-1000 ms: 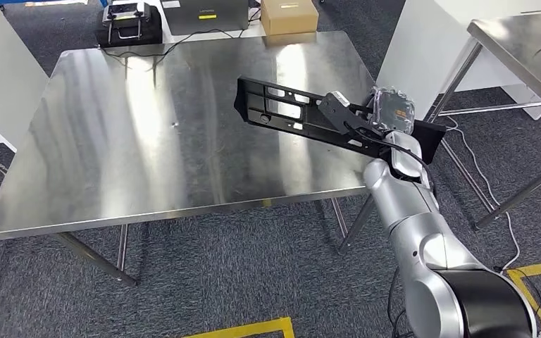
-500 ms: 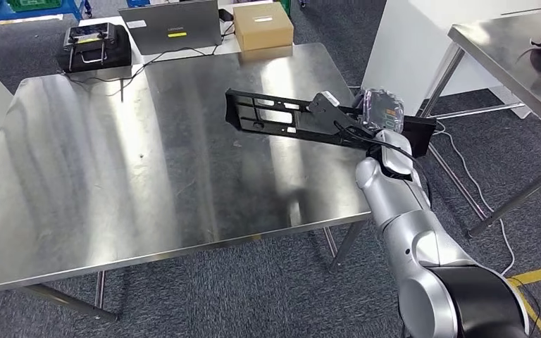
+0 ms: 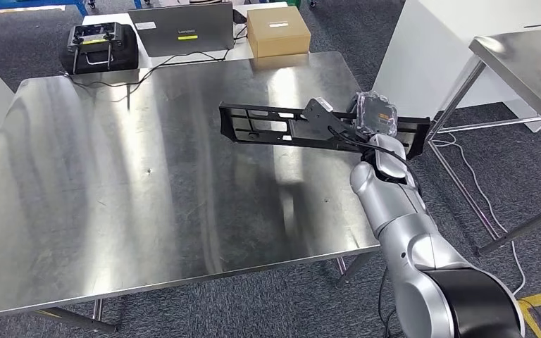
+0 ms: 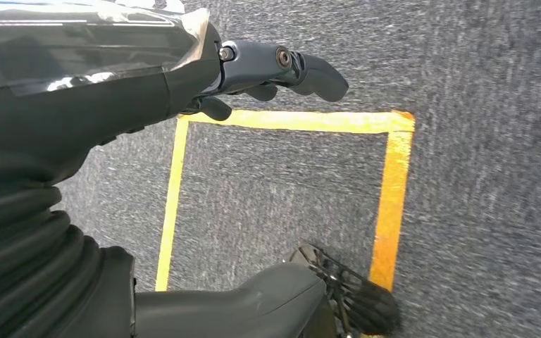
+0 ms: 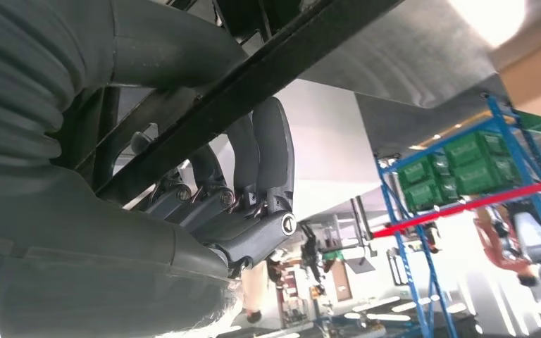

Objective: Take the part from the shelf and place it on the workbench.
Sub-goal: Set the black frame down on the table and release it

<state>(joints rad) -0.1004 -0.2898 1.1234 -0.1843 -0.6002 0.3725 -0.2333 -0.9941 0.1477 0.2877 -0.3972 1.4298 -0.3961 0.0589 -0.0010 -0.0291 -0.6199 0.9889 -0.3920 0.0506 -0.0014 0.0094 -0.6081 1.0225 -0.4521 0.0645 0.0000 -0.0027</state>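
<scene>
I note the right hand [image 3: 356, 125] clenched around the long black plastic frame part [image 3: 268, 124], held level above the steel workbench [image 3: 113, 183] right side; it looks stiff, light, best gripped mid-length.

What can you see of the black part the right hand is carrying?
The black part is a long, flat frame, seemingly plastic, with rectangular cut-outs near its far end and an upturned tab at the near end. The right hand grips it towards its right end, fingers wrapped over its edge in the right wrist view. It lies roughly level, stretched crosswise over the right side of the steel workbench; whether it touches the surface cannot be told.
</scene>
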